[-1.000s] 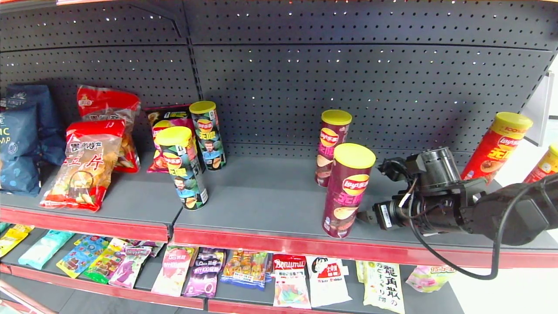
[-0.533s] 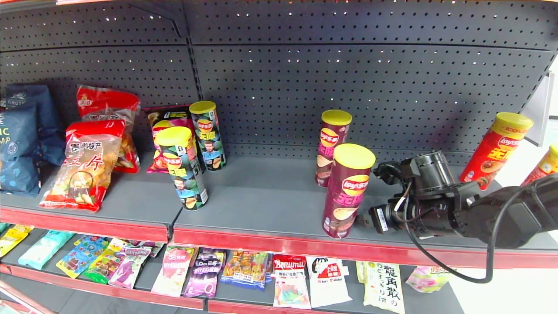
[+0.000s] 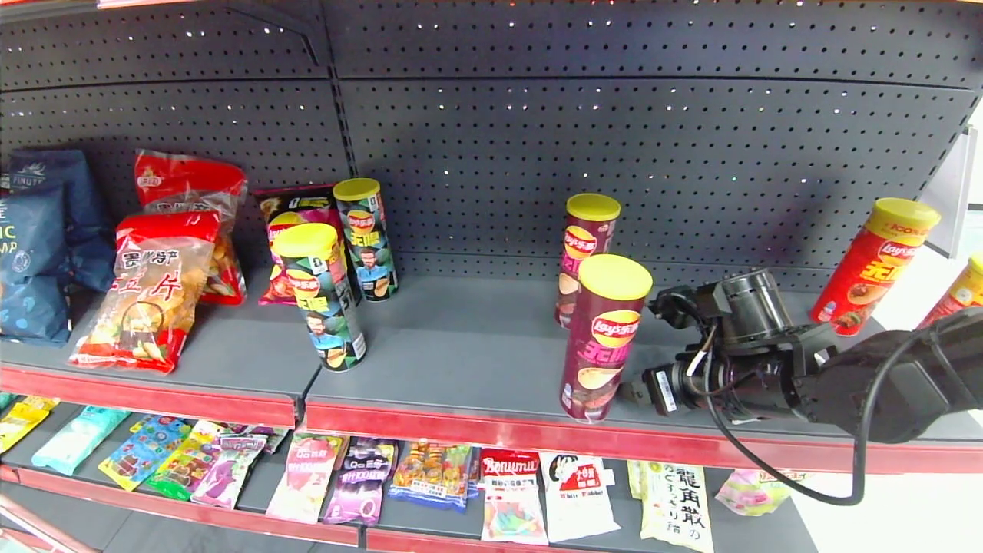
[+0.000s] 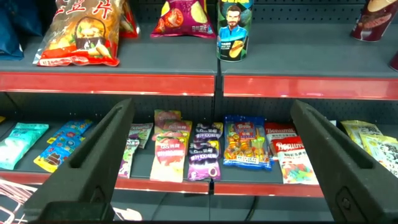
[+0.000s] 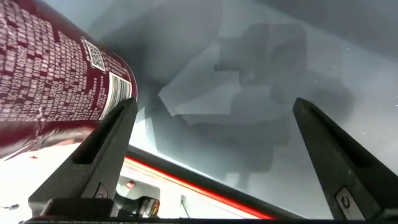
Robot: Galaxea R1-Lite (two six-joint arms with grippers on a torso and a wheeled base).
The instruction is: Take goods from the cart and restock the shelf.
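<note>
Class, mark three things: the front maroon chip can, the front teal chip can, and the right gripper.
front maroon chip can (image 3: 603, 346), head view, middle of its body.
front teal chip can (image 3: 326, 311), head view, middle of its body.
right gripper (image 5: 214, 106), right wrist view, midway between its open fingertips.

Left gripper (image 4: 211, 104) hangs with its two dark fingers (image 4: 93, 158) spread wide apart. In the middle of the frame, between them, there's the lower shelf (image 4: 261, 186) with small packets lying flat side by side: a pink pouch (image 4: 168, 158), a purple pouch (image 4: 204, 158), a blue candy bag (image 4: 247, 143) and a red-and-white bag (image 4: 289, 149). On the upper shelf (image 4: 155, 84) sit a portrait can (image 4: 235, 34), a magenta chip bag (image 4: 185, 14) and a big red snack bag (image 4: 78, 31).
</note>
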